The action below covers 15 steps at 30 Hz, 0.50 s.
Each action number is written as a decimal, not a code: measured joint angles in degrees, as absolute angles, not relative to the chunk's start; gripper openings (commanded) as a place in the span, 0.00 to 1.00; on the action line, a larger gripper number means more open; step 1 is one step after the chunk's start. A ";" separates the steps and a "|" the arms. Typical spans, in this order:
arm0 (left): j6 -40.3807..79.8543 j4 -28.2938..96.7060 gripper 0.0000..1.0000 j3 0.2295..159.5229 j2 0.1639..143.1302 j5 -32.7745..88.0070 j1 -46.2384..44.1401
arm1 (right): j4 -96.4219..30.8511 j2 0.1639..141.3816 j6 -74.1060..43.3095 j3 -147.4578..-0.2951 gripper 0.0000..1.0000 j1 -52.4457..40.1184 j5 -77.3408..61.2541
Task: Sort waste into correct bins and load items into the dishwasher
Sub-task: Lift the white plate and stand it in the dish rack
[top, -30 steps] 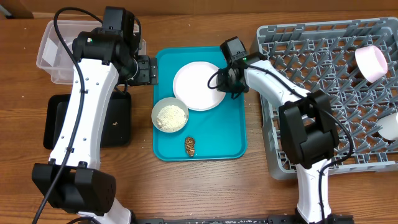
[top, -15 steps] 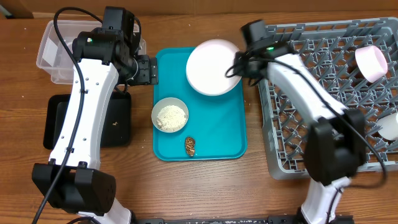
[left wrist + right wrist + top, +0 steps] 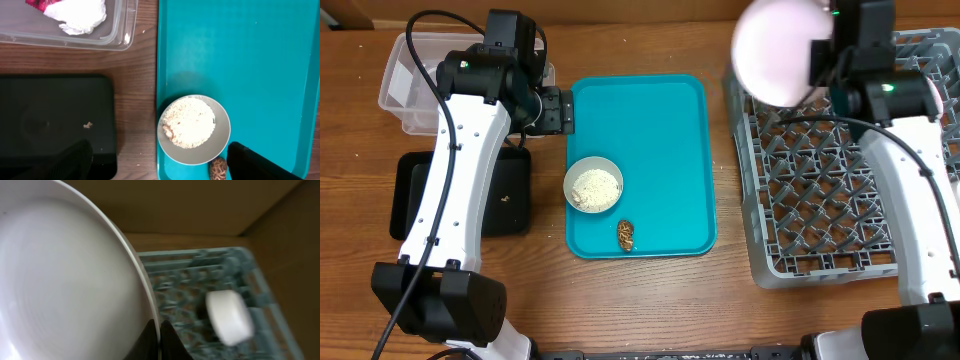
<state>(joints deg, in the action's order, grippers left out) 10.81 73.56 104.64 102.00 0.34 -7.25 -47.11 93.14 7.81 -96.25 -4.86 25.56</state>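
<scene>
My right gripper (image 3: 159, 330) is shut on the rim of a white plate (image 3: 775, 50), held high and tilted over the far-left corner of the grey dish rack (image 3: 820, 200). The plate (image 3: 65, 280) fills the left half of the right wrist view. A white cup (image 3: 229, 316) lies in the rack (image 3: 180, 280). My left gripper (image 3: 157, 165) is open above a white bowl of rice (image 3: 194, 128) on the teal tray (image 3: 660, 130); the bowl also shows in the overhead view (image 3: 593, 184). A brown food lump (image 3: 625, 235) lies below the bowl. The red-and-white wrapper (image 3: 75, 10) lies in the clear tub (image 3: 405, 85).
The black tray (image 3: 500, 195) lies left of the teal tray, under my left arm, with a small crumb (image 3: 87, 125) on it. Wooden table surface (image 3: 620, 300) runs along the front. A cardboard wall shows behind the rack in the right wrist view.
My right gripper has lifted the white plate off the teal tray and carried it right and upward, over the dish rack. The left arm has not moved.
</scene>
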 measured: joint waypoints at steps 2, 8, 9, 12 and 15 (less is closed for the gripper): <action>10.81 73.47 0.88 104.64 102.00 0.34 -7.25 | -47.05 93.23 12.51 -96.25 0.04 -3.40 29.26; 10.81 73.47 0.88 104.64 102.00 0.34 -7.25 | -44.40 93.58 19.22 -96.23 0.04 1.80 38.92; 10.81 73.47 0.88 104.64 102.00 0.34 -7.25 | -44.38 93.84 19.77 -96.23 0.04 3.14 40.36; 10.81 73.47 0.89 104.64 102.00 0.34 -7.25 | -43.75 94.89 20.71 -95.98 0.04 5.74 43.46; 10.81 73.45 0.88 104.64 102.00 0.34 -7.25 | -42.19 96.20 21.06 -94.83 0.04 7.57 46.06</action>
